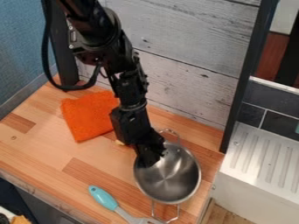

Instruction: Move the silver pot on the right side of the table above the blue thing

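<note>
End effector (151,158) over silver pot (175,180), open or closed unclear; off-centre lifting could tip it against the blue-handled utensil (104,198).

Kitchen-style robot workspace, probably a mock-up. Diagnostic features include a wood-block countertop (46,148), weathered planks (187,39) behind it, dark wall tiles (259,97) with light grout, and a ribbed drainboard (248,177). A two-handled metal pot (169,181) and turquoise-handled utensil (104,197) represent kitchenware; the robot arm (119,57) suggests a robotics laboratory.
</note>
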Motion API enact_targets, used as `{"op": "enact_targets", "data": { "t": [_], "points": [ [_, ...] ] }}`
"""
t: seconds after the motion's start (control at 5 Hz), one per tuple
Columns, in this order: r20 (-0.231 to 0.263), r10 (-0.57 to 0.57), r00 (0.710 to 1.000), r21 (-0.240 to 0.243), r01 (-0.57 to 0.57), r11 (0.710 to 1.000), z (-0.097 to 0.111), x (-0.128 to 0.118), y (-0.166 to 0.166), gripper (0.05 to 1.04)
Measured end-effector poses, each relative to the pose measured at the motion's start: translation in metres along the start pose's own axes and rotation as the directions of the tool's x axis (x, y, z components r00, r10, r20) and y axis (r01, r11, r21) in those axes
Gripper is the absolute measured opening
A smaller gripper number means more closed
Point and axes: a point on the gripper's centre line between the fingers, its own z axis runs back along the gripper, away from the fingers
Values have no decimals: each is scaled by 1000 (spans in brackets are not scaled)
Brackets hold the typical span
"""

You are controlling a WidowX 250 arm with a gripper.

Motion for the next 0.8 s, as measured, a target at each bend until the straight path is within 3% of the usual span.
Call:
{"op": "enact_targets", "data": {
  "t": [0.2,0.6,0.8],
  "points": [
    [-1,46,999,18,-46,999,-2,10,-4,291],
    [-4,40,999,1,-40,999,4,13,-8,890],
    [39,18,999,-62,-15,998,20,12,-11,1007]
  ]
}}
